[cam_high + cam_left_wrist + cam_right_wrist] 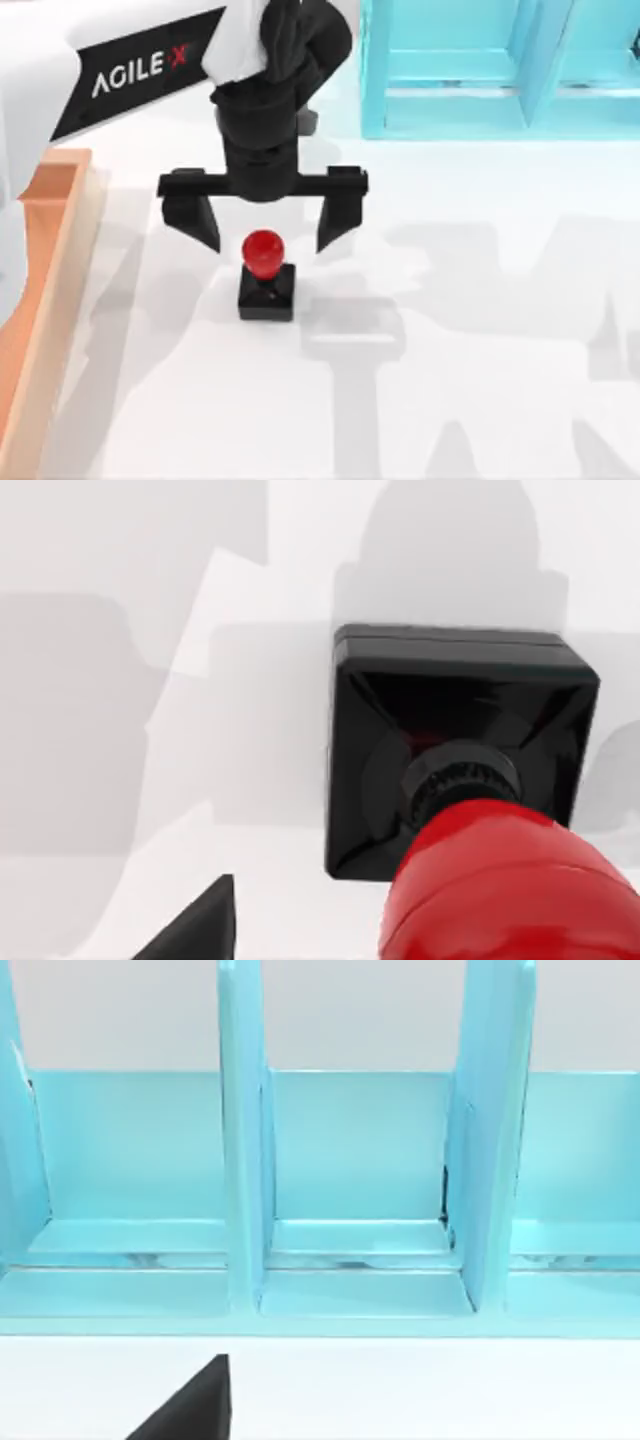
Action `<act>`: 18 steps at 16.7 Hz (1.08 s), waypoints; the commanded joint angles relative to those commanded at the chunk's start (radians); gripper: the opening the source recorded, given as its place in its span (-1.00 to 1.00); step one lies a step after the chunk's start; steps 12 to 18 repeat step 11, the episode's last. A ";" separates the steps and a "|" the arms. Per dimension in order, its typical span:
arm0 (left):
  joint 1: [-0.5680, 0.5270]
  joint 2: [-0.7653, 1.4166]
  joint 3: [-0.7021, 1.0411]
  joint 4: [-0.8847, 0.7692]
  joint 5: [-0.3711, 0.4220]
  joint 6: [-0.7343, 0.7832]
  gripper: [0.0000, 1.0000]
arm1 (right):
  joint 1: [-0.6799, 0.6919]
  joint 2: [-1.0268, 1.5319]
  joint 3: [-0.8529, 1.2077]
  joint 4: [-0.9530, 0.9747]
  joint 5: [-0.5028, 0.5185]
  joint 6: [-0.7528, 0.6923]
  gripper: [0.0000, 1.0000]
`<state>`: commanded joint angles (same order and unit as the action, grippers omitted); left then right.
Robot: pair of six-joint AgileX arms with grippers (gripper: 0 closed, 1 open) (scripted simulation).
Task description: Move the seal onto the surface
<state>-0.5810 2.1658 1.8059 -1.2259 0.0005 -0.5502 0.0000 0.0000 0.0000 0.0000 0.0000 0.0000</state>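
The left pincer (267, 228) hangs with its two black fingers spread wide, holding nothing. The seal (266, 278) stands upright directly below the gap, its red knob between the fingertips as seen from above and its black square base flat on the white surface (480, 380). In the left wrist view the seal (455, 770) sits squarely on the surface (120, 730), with one fingertip (200, 925) well off to its side, so neither finger seems to touch it.

By my reading the seal already rests where the task wants it, and the step in hand is the release and retreat. To do that well, the left pincer should keep its fingers spread and rise straight up, with no sideways drift, since the knob stands tall and narrow and a brush from either finger could tip the seal over. Only once the fingertips are above the knob should the arm swing away.

Farther out, the orange-brown wooden tray (45, 290) lies beyond one finger at the table's left edge, and the light-blue shelf unit (500, 70) stands behind the arm toward the right. Both are well apart from the seal and block nothing on an upward path. The right arm is parked facing the shelf unit (330, 1190); one dark fingertip (195, 1405) of the right pincer shows, and I cannot tell whether it is open or closed.
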 joint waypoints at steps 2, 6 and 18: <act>-0.003 0.009 0.127 -0.117 0.000 -0.001 1.00 | 0.000 0.000 0.000 0.000 0.000 0.000 1.00; -0.001 0.008 0.369 -0.348 0.000 -0.002 1.00 | 0.000 0.000 0.000 0.000 0.000 0.000 1.00; 0.001 0.006 0.472 -0.451 0.000 -0.001 1.00 | 0.000 0.000 0.000 0.000 0.000 0.000 1.00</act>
